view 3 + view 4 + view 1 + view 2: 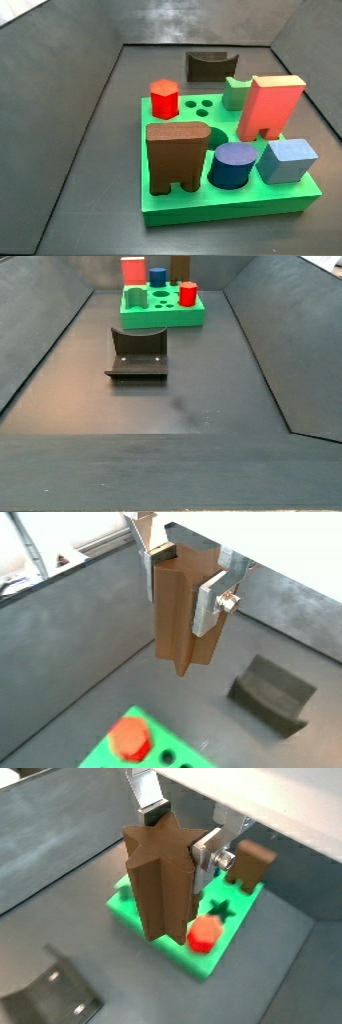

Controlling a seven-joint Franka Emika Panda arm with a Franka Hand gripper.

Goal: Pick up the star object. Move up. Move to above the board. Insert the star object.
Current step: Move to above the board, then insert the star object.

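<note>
My gripper (181, 584) (181, 836) is shut on the star object (181, 612) (167, 878), a tall brown ridged column hanging upright between the silver fingers (211, 604), clear of the floor. The bright green board (123, 758) (198, 964) lies below and a little to one side of it. A star-shaped hole (221, 910) shows in the board beside a red peg (203, 934). Both side views show the board (227, 208) (160, 318), but neither the gripper nor the star object.
The dark fixture (274, 692) (54, 993) (207, 65) (138, 356) stands on the grey floor near the board. On the board stand a brown arched block (177, 155), a blue cylinder (231, 165), a light blue cube (287, 160), a tall red block (271, 105) and a red peg (164, 98). Grey walls enclose the floor.
</note>
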